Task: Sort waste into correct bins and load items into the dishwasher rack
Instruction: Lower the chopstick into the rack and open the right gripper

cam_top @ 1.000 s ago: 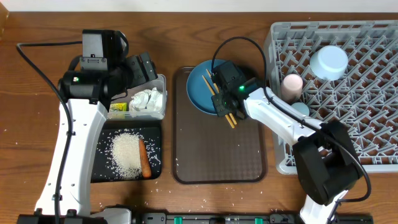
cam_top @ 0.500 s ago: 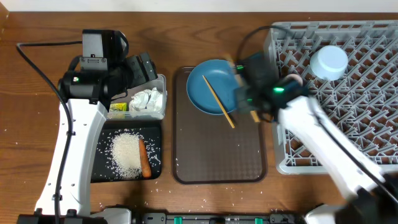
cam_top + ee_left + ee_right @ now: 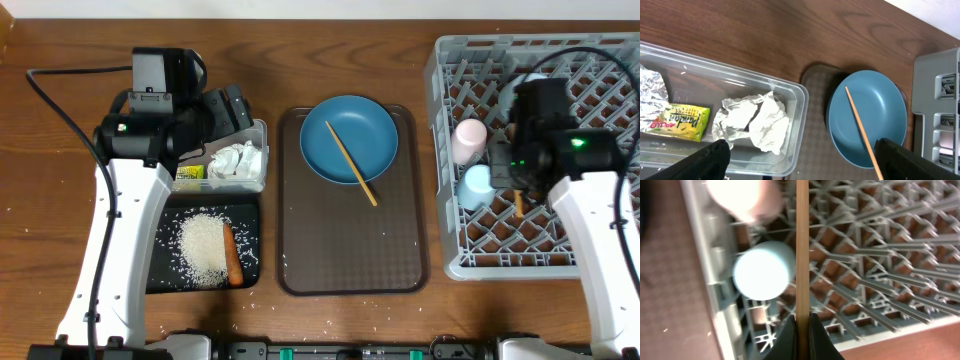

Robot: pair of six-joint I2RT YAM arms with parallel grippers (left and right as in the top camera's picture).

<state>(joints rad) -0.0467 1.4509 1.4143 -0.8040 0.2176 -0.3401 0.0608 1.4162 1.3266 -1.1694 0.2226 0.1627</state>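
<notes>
Right gripper is clamped on one wooden chopstick, which runs off the top of the wrist view. Only the fingertips show, and we cannot tell whether the stick touches the grey dishwasher rack beneath. Just left of it in the rack stands the light blue cup. The pinkish-white cup beyond is blurred and cropped.

Left gripper is spread wide over the clear tub, its fingers cut off by the bottom edge. Inside we see the crumpled tissue and the yellow-green wrapper. Farther off, the other chopstick lies across the blue plate.
</notes>
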